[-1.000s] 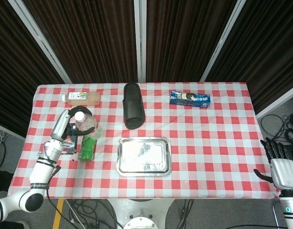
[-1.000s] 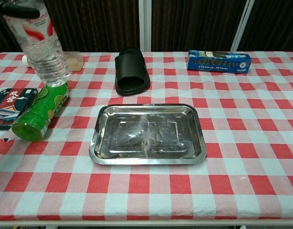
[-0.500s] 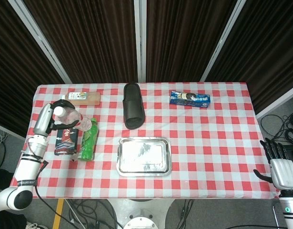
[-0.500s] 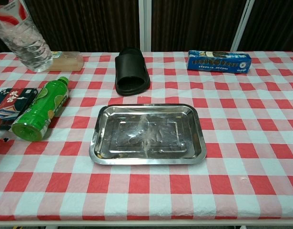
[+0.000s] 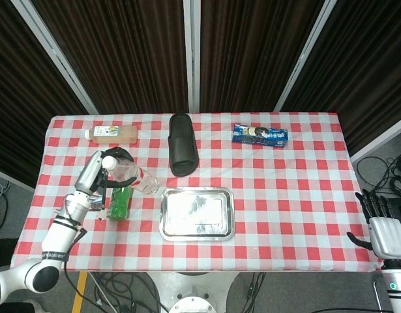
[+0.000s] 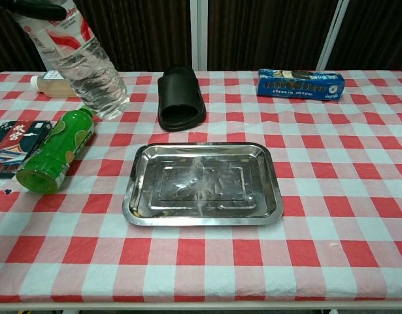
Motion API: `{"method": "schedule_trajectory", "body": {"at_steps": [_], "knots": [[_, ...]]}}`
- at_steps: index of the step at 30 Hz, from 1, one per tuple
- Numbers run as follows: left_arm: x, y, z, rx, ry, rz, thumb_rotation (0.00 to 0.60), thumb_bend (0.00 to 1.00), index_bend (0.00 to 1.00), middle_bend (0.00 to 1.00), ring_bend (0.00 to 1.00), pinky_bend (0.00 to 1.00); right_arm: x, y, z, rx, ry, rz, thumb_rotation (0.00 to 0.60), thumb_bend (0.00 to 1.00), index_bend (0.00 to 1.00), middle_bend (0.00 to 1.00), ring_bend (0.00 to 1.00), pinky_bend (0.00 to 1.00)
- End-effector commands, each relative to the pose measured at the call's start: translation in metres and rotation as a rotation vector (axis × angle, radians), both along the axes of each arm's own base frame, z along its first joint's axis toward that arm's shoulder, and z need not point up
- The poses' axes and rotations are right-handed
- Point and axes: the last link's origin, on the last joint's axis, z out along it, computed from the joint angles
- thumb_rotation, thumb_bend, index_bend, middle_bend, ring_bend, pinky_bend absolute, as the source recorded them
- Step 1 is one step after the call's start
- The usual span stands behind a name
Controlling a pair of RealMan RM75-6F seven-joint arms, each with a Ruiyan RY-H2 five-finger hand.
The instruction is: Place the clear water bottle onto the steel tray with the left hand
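Left hand (image 5: 101,171) grips clear water bottle (image 6: 86,65), cap cropped in chest view.

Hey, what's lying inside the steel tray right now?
Nothing lies in the steel tray; its bare bottom only shows reflections. The clear water bottle is held up left of it by the left robot hand.

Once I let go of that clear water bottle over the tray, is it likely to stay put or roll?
The clear water bottle is round and tilted in the left hand, so laid down it would probably roll. The steel tray has a raised rim that should stop it. Its thin, ribbed plastic likely flexes under a firm squeeze. How full it is, I cannot tell.
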Motion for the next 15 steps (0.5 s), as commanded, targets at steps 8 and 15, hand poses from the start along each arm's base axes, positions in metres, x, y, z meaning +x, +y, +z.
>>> {"method": "schedule_trajectory", "body": {"at_steps": [8,15], "knots": [[0.032,-0.009,-0.025,-0.056,-0.015,-0.095,0.600,0.31,0.53,0.60,0.44,0.45,0.001,0.000,0.003,-0.013,-0.005,0.002,0.600,0.09,0.00,0.00,0.00,0.00],[0.059,-0.018,-0.045,-0.065,0.034,-0.188,0.600,0.31,0.53,0.60,0.44,0.45,0.002,0.001,0.004,-0.011,-0.011,0.010,0.600,0.09,0.00,0.00,0.00,0.00]]}}
